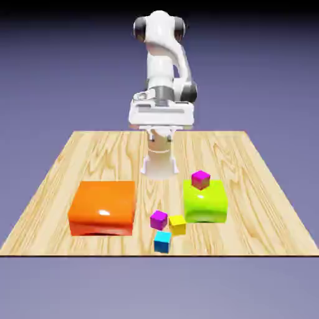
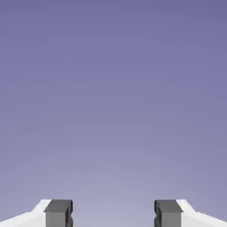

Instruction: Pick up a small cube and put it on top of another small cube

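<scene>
Three small cubes lie close together near the table's front edge: a purple cube (image 1: pixel 159 219), a yellow cube (image 1: pixel 177 224) touching its right side, and a cyan cube (image 1: pixel 162 241) just in front of them. A fourth small magenta cube (image 1: pixel 200 179) rests on top of a larger lime-green block (image 1: pixel 205 202). My gripper (image 1: pixel 161 131) hangs high above the table's far middle, well behind all the cubes. In the hand view the gripper (image 2: pixel 113 215) is open, its grey fingertips (image 2: pixel 58 213) wide apart with only the blue-violet backdrop between them.
A big orange block (image 1: pixel 103 207) sits on the exterior view's left, beside the cube cluster. The wooden table (image 1: pixel 93 156) ends just in front of the cyan cube.
</scene>
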